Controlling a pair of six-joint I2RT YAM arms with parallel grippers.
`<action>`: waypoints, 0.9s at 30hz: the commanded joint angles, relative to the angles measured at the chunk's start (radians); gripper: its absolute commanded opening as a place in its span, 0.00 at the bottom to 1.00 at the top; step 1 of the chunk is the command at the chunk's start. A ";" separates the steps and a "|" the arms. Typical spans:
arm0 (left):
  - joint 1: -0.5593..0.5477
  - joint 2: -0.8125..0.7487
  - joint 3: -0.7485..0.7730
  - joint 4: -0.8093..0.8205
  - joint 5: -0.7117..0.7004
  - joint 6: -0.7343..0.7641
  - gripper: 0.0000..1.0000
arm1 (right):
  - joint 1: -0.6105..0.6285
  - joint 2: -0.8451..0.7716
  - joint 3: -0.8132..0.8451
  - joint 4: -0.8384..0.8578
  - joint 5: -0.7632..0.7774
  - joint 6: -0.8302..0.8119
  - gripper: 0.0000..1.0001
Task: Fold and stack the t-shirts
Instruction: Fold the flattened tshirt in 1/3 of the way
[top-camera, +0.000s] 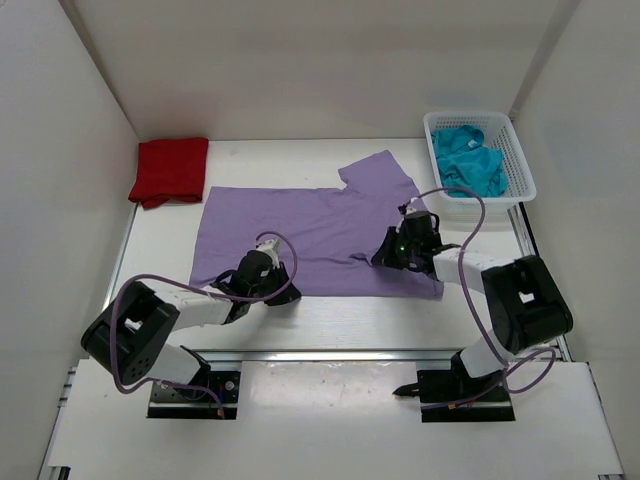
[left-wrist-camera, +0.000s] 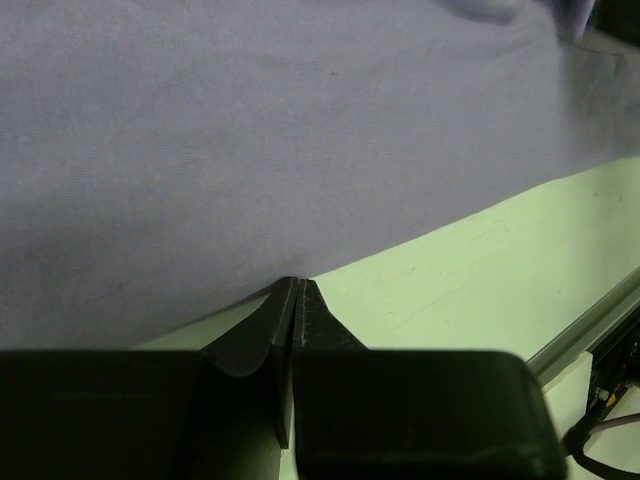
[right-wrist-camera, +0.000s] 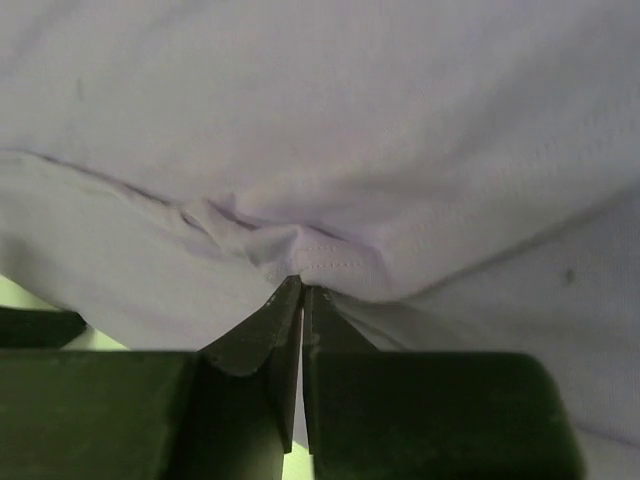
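- Two pinches: left gripper (left-wrist-camera: 298, 288) clenched on the purple t-shirt (top-camera: 300, 215) at its hem, right at its tips; right gripper (right-wrist-camera: 302, 288) on a bunched seam.
- First fold seems in hand; next, both should reopen and let go of the cloth.

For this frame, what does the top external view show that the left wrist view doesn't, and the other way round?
Only top external: the folded red t-shirt at the far left, the white basket holding teal clothes, the right end effector at the right side of the purple t-shirt, and that shirt's full outline. Only left wrist: that the fingers of the left end effector are closed, tips pinching the shirt's near hem. Both: the purple t-shirt spread on the white table.
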 joint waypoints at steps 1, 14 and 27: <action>-0.004 -0.037 -0.011 0.017 0.008 -0.011 0.11 | -0.006 0.049 0.125 0.030 -0.003 -0.031 0.01; 0.043 -0.129 -0.031 -0.006 -0.024 -0.020 0.11 | 0.010 0.189 0.425 -0.066 -0.047 -0.068 0.24; 0.109 -0.061 0.054 -0.084 -0.032 0.038 0.12 | 0.056 -0.181 -0.090 -0.048 0.076 -0.060 0.03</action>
